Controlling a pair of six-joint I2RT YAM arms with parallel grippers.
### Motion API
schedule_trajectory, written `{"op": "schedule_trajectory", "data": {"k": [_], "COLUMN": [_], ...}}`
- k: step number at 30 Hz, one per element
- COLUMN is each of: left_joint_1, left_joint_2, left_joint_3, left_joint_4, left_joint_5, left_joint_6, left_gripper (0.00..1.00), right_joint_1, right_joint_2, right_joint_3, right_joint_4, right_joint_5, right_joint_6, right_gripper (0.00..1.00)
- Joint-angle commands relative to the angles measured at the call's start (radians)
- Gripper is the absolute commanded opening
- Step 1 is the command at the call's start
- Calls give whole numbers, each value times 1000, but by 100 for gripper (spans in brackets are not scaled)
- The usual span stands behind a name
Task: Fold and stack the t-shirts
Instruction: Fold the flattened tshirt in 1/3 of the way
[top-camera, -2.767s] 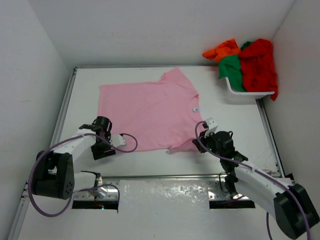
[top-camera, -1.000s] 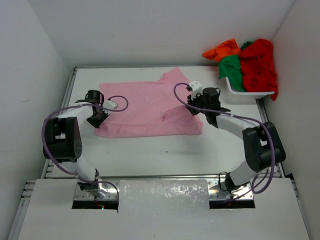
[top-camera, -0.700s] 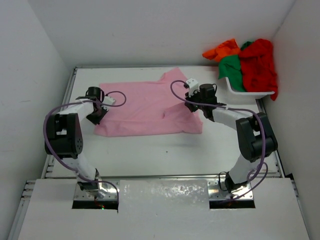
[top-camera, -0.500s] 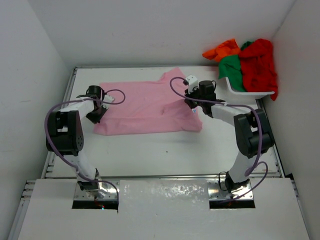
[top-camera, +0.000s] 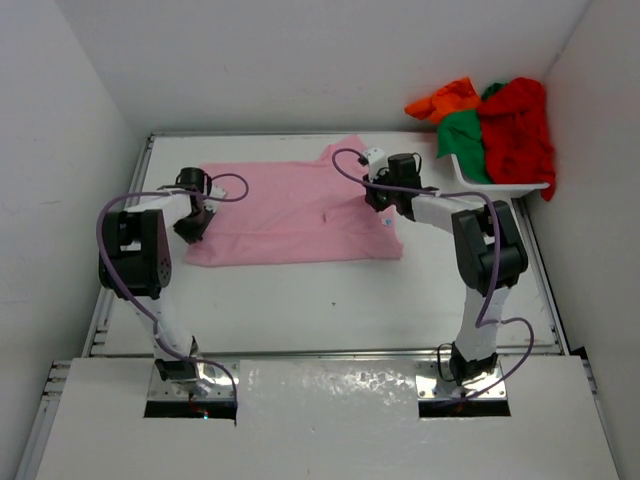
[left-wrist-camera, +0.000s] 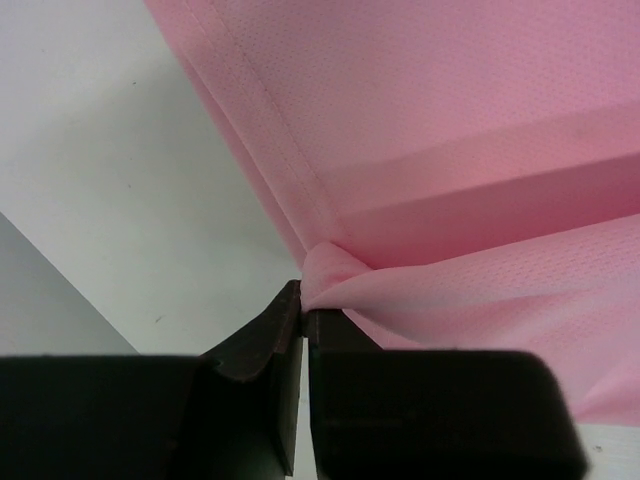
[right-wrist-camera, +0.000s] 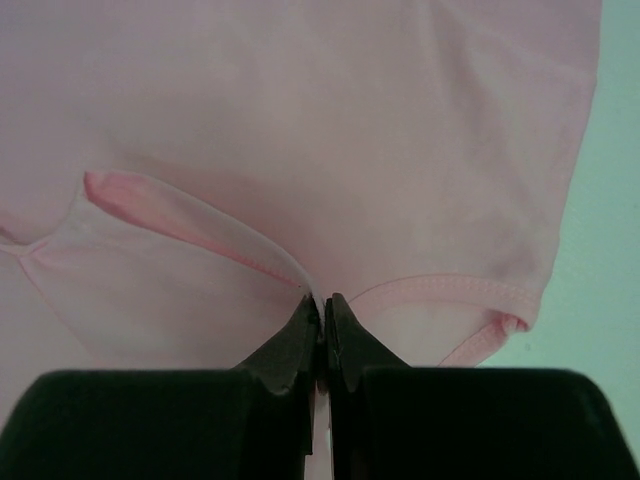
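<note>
The light pink t-shirt (top-camera: 290, 215) lies on the table, its near strip folded back to about the middle. My left gripper (top-camera: 194, 222) is at the shirt's left edge, shut on a pinch of its hem (left-wrist-camera: 330, 275). My right gripper (top-camera: 383, 200) is at the right side near the sleeve, shut on the folded pink cloth (right-wrist-camera: 200, 225). The red t-shirt (top-camera: 518, 120), green t-shirt (top-camera: 463, 135) and orange t-shirt (top-camera: 447, 98) are heaped in the basket at the back right.
The white mesh basket (top-camera: 500, 186) stands at the table's back right corner, against the right wall. Bare white table (top-camera: 330, 300) stretches between the shirt and the arm bases. Walls close in the left, back and right.
Both grippers have carried the shirt's near edge toward the back, to about the middle. The fold has grown narrower and the arms are stretched further out.
</note>
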Motion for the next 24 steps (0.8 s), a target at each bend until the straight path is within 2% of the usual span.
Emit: {"op": "schedule_trajectory", "data": {"k": [1,3,4,8,10,13,15,17,20,21,24], "left_joint_1": [13,16,18,51,99,189,232,252,205,167,154], "left_joint_2": [16,29,32,38,41,59,84,79,-25,-95,-137], "left_joint_3": [50,68,73,106,172,327,448,482,368,255,124], "left_joint_4": [36,29,25,39,44,18,-22,-71,-77,-77,-120], "left_joint_5": [-30,-36,-39,-85,-103,-88,-45,-21,114,165,188], "left_joint_6": [-44,-51,-60,-79,-97,-139,-156,-140,-36,13,-19], "left_gripper": [5,18,22,39,42,45,46,45,45,46,49], "right_joint_1": [-6,-8,-8,-9,-14,-23,-29,-37,-41,-46,-72], "right_joint_2": [34,65,76,135,169,180,160,101,12,-51,-181], "right_joint_3": [84,120,134,223,300,381,409,400,322,259,108], "right_joint_4": [-11,-18,-30,-96,-164,-245,-276,-311,-372,-406,-460], "right_joint_5": [42,72,83,177,229,295,304,289,274,257,225], "right_joint_6": [1,21,27,70,104,176,229,256,297,326,410], "right_gripper": [5,14,25,35,41,44,45,47,60,66,71]}}
